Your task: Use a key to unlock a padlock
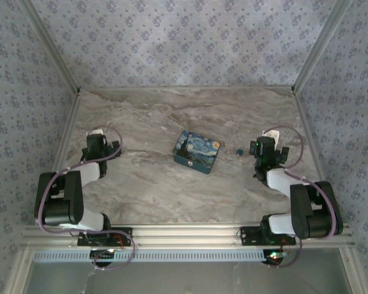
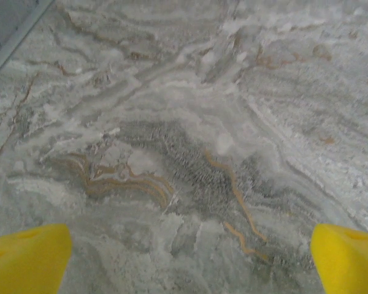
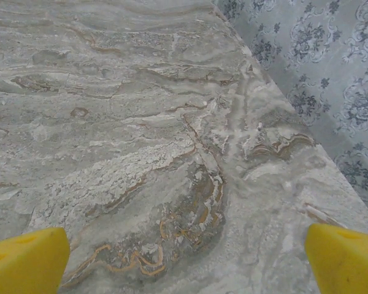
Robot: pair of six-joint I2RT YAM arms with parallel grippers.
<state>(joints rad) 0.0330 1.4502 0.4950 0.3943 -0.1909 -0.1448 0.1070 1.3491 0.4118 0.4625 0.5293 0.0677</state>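
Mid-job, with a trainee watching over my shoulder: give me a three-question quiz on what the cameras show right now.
1. True or false: the left gripper is clamped on something.
2. The small blue object on the table lies nearest to: A) the left arm's base, B) the right gripper, C) the back wall.
3. Fill in: the box with the starry painting on its lid lies ___ the two grippers.

Key: 1 false, its jaws stand open over bare table; 2 B; 3 between.
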